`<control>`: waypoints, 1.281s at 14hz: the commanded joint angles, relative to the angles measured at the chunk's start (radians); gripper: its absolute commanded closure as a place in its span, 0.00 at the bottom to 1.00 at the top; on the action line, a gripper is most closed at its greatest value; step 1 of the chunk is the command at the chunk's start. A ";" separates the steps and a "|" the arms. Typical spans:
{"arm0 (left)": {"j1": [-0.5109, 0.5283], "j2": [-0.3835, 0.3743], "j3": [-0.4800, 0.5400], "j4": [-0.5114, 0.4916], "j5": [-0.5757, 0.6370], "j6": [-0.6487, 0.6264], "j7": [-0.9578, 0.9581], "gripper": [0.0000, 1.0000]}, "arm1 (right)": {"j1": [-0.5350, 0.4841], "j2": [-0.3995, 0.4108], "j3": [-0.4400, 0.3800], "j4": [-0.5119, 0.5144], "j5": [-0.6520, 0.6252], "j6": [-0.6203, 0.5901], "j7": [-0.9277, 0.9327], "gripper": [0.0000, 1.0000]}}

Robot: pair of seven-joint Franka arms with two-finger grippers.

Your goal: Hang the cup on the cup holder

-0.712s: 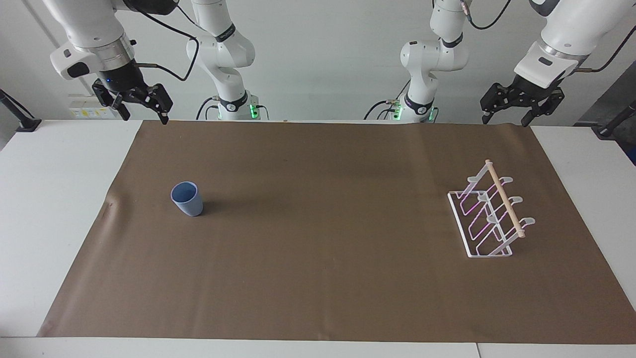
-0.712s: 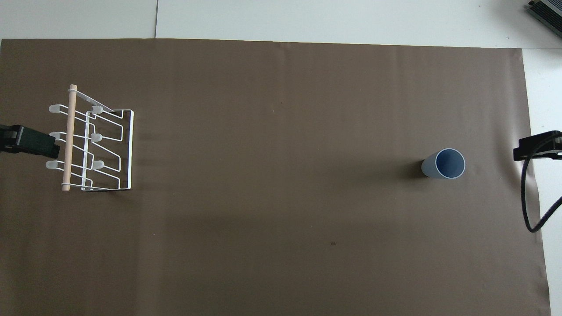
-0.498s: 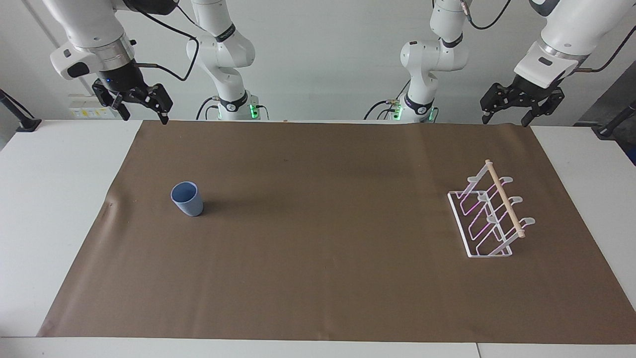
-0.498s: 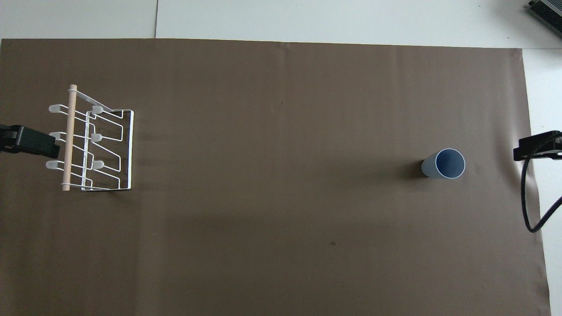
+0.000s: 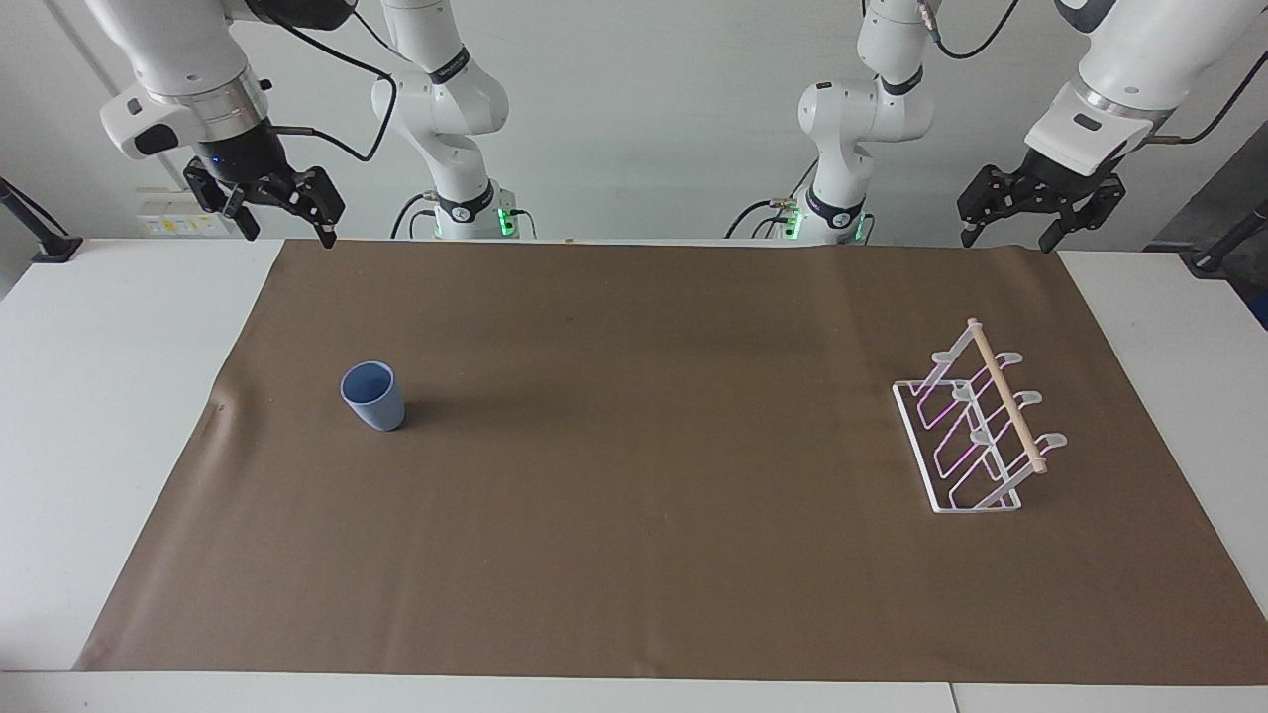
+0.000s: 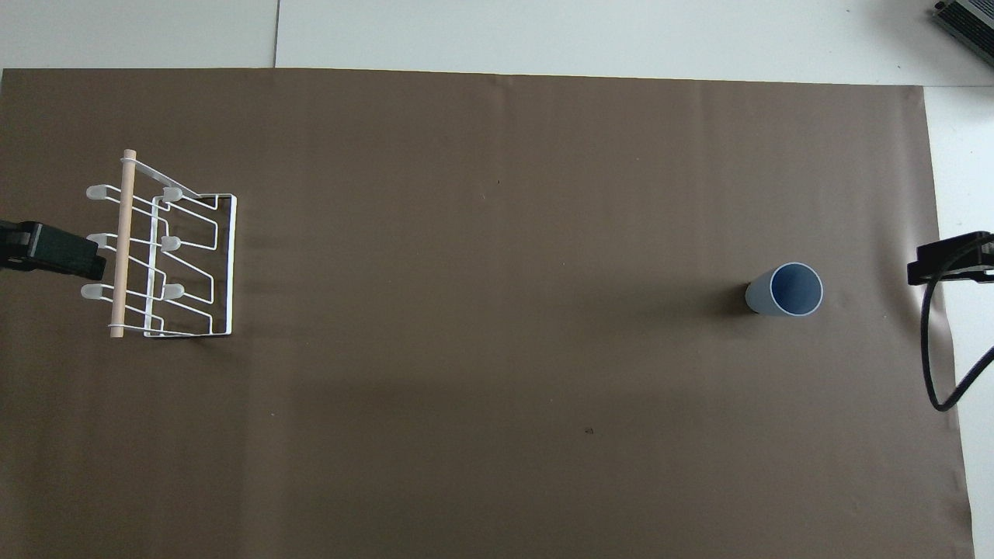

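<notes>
No text, label, brand, number or sign can be read anywhere in either view, not on the cup [image 5: 373, 396], the cup holder [image 5: 976, 426], the brown mat [image 5: 654, 446] or the arms.

In the overhead view only a black tip of the left claw [image 6: 50, 250] shows, the rest cut by the picture's edge at the left arm's end of the tabletop [image 6: 543, 39]. The right claw [image 6: 951, 260] is likewise cut at the other end, and its cable [image 6: 928, 349] runs out of the picture. A dark device [image 6: 967, 23] at the tabletop's corner is cropped, too little showing to name it. The facing view cuts both arms at the top.
</notes>
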 commanded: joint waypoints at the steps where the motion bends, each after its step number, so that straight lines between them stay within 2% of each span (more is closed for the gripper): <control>1: 0.002 -0.026 0.002 -0.033 -0.004 0.012 -0.001 0.00 | -0.010 -0.013 0.004 -0.023 -0.002 0.000 -0.025 0.00; 4: 0.002 -0.026 0.002 -0.033 -0.004 0.012 -0.001 0.00 | -0.010 -0.022 0.004 -0.044 -0.002 0.024 -0.025 0.00; 7: 0.002 -0.026 0.002 -0.033 -0.004 0.012 -0.001 0.00 | -0.010 -0.050 0.004 -0.107 -0.002 0.078 -0.025 0.00; 10: 0.002 -0.026 0.002 -0.033 -0.004 0.012 -0.001 0.00 | -0.011 -0.073 0.004 -0.212 -0.002 0.188 -0.048 0.00; 13: 0.002 -0.026 0.002 -0.033 -0.004 0.012 -0.001 0.00 | -0.011 -0.062 0.003 -0.278 -0.002 0.274 -0.071 0.00; 18: 0.002 -0.026 0.002 -0.033 -0.004 0.012 -0.001 0.00 | -0.034 -0.055 0.001 -0.458 -0.001 0.498 -0.143 0.00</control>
